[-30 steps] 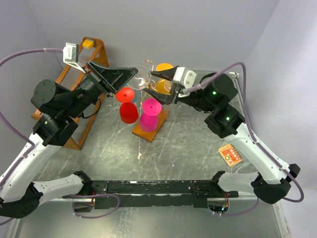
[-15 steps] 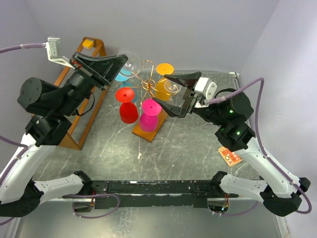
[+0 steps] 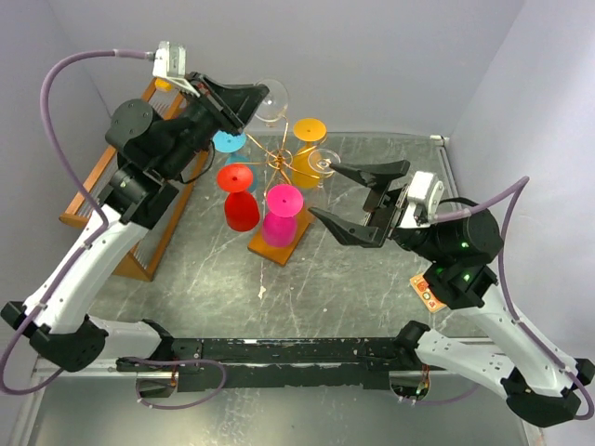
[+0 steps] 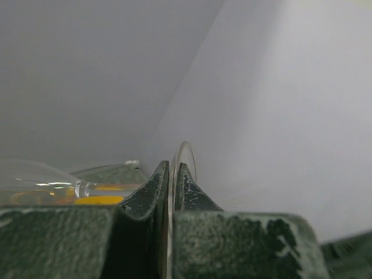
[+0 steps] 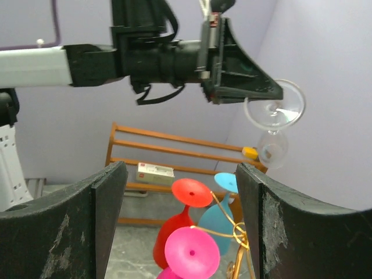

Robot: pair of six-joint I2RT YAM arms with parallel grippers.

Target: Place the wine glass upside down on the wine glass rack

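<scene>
1. Above the back of the table, the clear wine glass (image 3: 271, 100) hangs in the air, up and left of the wine glass rack (image 3: 273, 160), apart from it.
2. The left gripper (image 3: 251, 105) pinches the glass's flat foot between nearly closed fingers.
3. On the rack, a red glass (image 3: 237, 178), pink glass (image 3: 283, 200), orange glass (image 3: 309, 130) and blue glass (image 3: 228, 141) sit upside down.
4. The right gripper (image 3: 325, 190) is spread wide and holds nothing, just right of the rack.
5. An orange card (image 3: 432, 290) lies by the right arm, its print too small to read.
6. A white box (image 5: 155, 173) rests on the wooden frame (image 3: 139, 268), its label illegible.
</scene>
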